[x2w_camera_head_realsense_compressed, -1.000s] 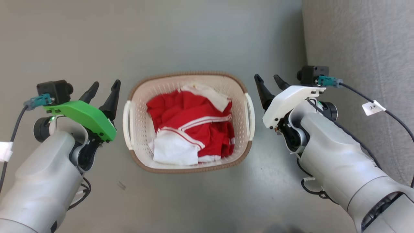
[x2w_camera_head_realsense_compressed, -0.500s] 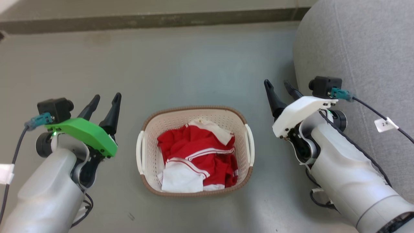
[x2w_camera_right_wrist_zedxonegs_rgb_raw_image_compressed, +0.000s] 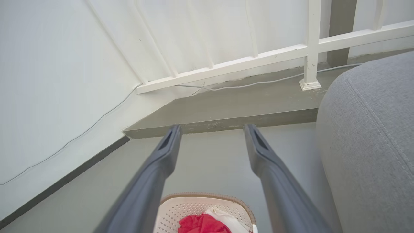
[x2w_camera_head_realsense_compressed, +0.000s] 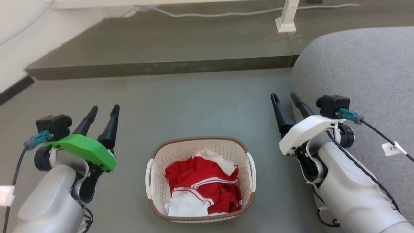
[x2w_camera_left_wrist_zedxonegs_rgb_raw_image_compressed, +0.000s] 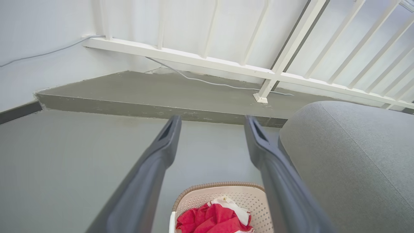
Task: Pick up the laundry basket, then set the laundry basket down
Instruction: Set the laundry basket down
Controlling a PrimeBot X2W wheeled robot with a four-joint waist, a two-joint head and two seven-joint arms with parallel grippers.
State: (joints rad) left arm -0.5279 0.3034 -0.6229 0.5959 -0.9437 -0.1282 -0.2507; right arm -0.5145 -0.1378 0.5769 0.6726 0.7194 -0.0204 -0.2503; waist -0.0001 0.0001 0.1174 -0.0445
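Note:
The laundry basket (x2w_camera_head_realsense_compressed: 155, 181), cream-white with a brown rim and white side handles, stands on the grey floor at the bottom middle of the head view, holding red and white clothes (x2w_camera_head_realsense_compressed: 203, 191). Its far rim also shows low in the left wrist view (x2w_camera_left_wrist_zedxonegs_rgb_raw_image_compressed: 213, 186) and the right wrist view (x2w_camera_right_wrist_zedxonegs_rgb_raw_image_compressed: 200, 195). My left gripper (x2w_camera_head_realsense_compressed: 104, 108) is open, well above and to the left of the basket, touching nothing. My right gripper (x2w_camera_head_realsense_compressed: 284, 95) is open too, up and to the right of the basket, with empty fingers.
A grey sofa (x2w_camera_head_realsense_compressed: 362, 81) rises close on the right, just beside my right arm. Ahead, a low concrete step (x2w_camera_head_realsense_compressed: 161, 66) crosses the floor, with a white railing post (x2w_camera_head_realsense_compressed: 286, 16) and a cable on it. A white wall runs along the left.
The head camera has risen and tilted up, so the basket slid down the picture and looks smaller. The step, railing and sofa top came into view. Both grippers stay open and apart from the basket.

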